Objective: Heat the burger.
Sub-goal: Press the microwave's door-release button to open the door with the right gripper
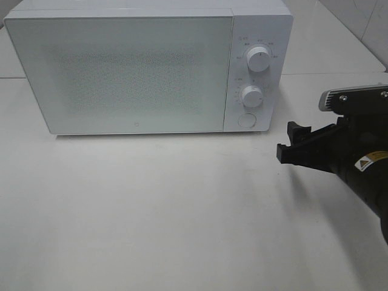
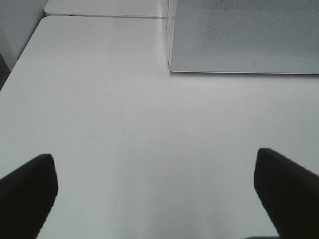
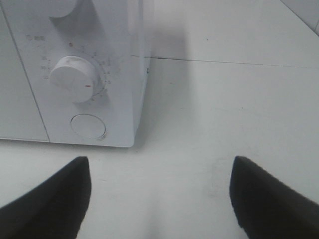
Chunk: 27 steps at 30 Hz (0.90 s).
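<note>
Burger unseen; microwave door shut. Left gripper, right gripper spread, empty. Likely next: centre right gripper squarely on lower dial before closing.

Black right end effector, blocky fingers, grey camera housing with screws, yellow warning label on wrist
</note>
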{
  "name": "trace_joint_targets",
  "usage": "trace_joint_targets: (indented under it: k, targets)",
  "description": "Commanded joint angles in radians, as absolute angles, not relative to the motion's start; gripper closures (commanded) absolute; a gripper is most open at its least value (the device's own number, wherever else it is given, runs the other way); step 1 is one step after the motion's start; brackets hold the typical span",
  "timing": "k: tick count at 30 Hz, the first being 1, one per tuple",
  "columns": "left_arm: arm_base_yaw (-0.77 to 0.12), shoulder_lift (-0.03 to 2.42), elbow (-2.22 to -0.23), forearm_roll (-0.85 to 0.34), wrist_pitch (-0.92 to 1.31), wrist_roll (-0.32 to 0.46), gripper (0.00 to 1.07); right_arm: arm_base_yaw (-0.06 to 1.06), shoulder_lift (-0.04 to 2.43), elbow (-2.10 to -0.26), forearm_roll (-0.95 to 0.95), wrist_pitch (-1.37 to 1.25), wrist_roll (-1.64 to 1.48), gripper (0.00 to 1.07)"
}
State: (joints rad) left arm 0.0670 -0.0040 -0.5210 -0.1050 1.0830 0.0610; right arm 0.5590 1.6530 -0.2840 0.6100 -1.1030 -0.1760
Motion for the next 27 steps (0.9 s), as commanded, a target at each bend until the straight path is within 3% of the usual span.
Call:
trace_joint_targets:
  k: [1,12,27]
  targets:
    - [0.067,-0.009,-0.517,-0.108,1.072,0.057,0.07,0.665,1.69,-0.286,0.724,-1.176,-0.195,0.32]
    - [0.067,-0.009,-0.517,-0.108,1.072,0.057,0.07,0.812,1.736,-0.367,0.873,-1.178,-0.196,0.32]
    - [0.067,-0.009,-0.517,-0.108,1.072,0.057,0.07,0.823,1.736,-0.384,0.876,-1.149,-0.085,0.32]
